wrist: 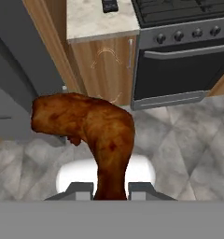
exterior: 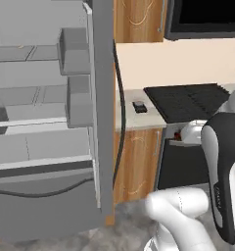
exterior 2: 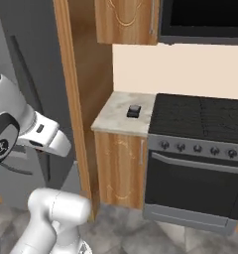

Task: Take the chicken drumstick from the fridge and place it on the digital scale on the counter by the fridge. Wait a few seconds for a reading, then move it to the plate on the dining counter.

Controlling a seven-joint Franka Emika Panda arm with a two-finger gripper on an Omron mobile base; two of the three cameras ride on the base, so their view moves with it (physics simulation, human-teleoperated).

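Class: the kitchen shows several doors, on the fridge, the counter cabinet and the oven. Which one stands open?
The fridge door: it is swung out edge-on, baring pale shelves and door bins. The cabinet door under the counter and the oven door sit flush shut.

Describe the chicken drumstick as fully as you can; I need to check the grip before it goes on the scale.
The chicken drumstick is a lumpy, glossy reddish-brown piece of cooked-looking meat, bent like an elbow: a thick end points toward the left of the hand view, a narrower end runs down between the gripper's two finger tips, which close on it. It hangs in the air above the grey floor, touching nothing else.
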